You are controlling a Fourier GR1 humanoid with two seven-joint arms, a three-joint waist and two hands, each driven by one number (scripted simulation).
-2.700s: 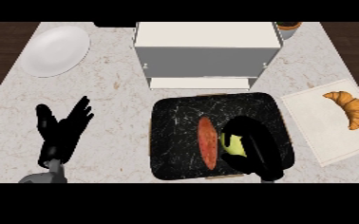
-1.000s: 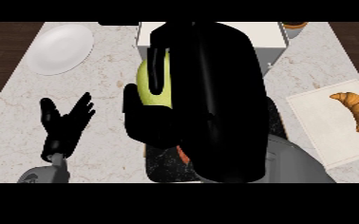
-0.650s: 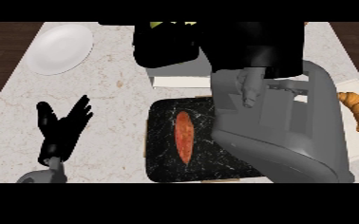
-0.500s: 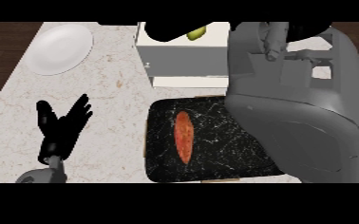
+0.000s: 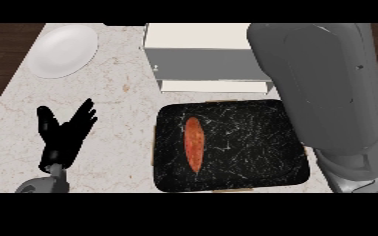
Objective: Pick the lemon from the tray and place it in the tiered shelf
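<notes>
No lemon shows anywhere in the head view. The black marbled tray [image 5: 244, 130] lies at the centre right of the counter and holds only a long orange-red piece of food [image 5: 194, 143]. Behind it stands the white and grey tiered shelf [image 5: 203, 55]. My right forearm [image 5: 325, 90] fills the right side as a big grey mass running up to the top edge; its hand is out of sight. My left hand [image 5: 65, 132] rests open at the lower left, fingers up.
A white plate [image 5: 63, 50] sits at the back left on the marble counter [image 5: 118, 95]. The counter's dark left edge shows at the far left.
My right arm swung from over the shelf to the right side. The black hand and the lemon it carried have gone out of view past the top edge. The left hand stayed put.
</notes>
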